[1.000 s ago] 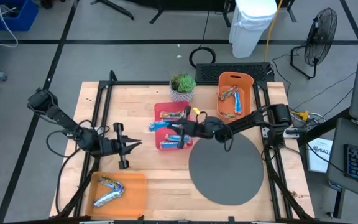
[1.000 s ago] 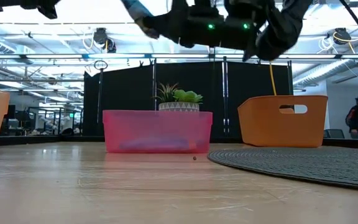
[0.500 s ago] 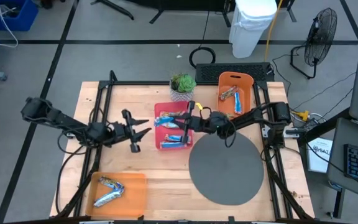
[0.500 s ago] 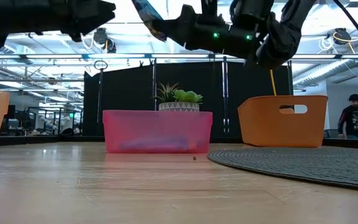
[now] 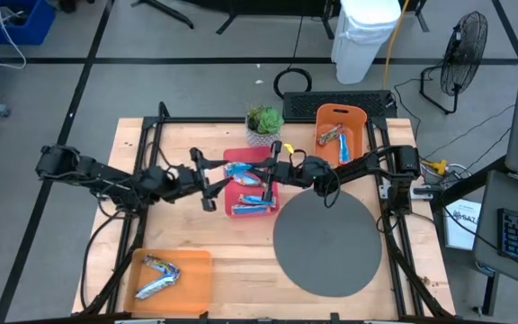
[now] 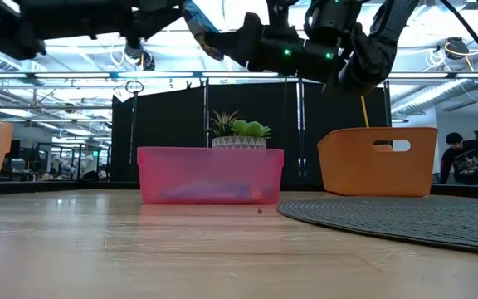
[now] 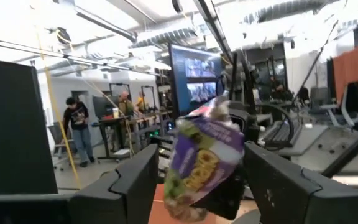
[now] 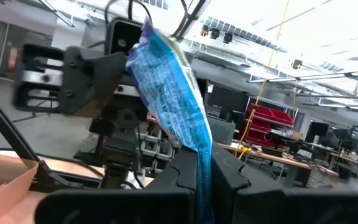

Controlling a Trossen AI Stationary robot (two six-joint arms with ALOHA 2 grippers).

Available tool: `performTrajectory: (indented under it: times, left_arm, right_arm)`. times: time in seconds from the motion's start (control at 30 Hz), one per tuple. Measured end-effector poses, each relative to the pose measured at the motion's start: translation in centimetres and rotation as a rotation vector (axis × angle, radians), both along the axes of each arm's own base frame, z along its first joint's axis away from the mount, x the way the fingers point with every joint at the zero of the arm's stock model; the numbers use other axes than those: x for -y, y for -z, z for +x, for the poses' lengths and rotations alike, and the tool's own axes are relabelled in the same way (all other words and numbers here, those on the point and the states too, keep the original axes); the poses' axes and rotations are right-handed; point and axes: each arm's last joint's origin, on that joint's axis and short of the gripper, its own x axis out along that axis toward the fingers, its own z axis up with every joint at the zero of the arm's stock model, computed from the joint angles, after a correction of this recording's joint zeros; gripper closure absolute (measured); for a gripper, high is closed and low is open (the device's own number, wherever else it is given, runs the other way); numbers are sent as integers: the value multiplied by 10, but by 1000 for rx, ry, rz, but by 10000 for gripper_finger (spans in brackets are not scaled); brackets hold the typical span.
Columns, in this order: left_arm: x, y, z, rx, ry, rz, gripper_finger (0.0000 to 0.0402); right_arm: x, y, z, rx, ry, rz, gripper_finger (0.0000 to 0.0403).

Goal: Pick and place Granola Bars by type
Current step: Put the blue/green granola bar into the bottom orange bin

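Both arms meet over the red tray [image 5: 232,160] at frame centre in the high view, well above the table

Right gripper [image 5: 261,179] comes in from the right, fingers clamped on a blue-and-white bar [image 8: 173,102]. In the right wrist view the wrapper sticks up from between the two dark fingers [image 8: 176,180], end up. In the low view the same bar [image 6: 199,18] shows at top centre, tilted, high above the pink-looking tray wall [image 6: 210,174]

Left gripper [image 5: 214,179] reaches in from the left, jaws spread wide. In the left wrist view its fingers [image 7: 135,180] stand on either side of the bar [image 7: 204,158] with visible gaps, not touching it. The bar sits between the two grippers, held by the right one only

More blue-and-white bars [image 5: 252,203] lie in the red tray below the grippers

Orange tray, lower left [image 5: 200,279]: holds brown/silver bars [image 5: 158,274]. Orange bin, upper right [image 5: 360,117]: holds a few more bars [image 5: 333,135], mixed wrappers, types hard to tell

Dark round mat [image 5: 326,238] at lower right of the table, small potted plant [image 5: 263,121] just behind the red tray. A person [image 6: 459,158] stands far right in the room background in the low view
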Motion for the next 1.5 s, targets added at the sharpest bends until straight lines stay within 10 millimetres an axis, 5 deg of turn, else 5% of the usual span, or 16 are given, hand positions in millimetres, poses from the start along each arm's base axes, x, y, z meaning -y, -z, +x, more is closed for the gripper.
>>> performTrajectory:
  times: [0.33, 1.23, 1.5]
  left_arm:
    - [-3, 0, 31, -68, -32, 56, 178]
    - [5, -6, 28, -80, -192, 122, 180]
    - [17, -6, 26, -109, -188, 215, 276]
  right_arm:
    - [0, 2, 1, -23, 2, 0, 397]
    - [3, 3, 1, -37, 11, 9, 397]
    - [3, 3, 1, -36, 8, 13, 397]
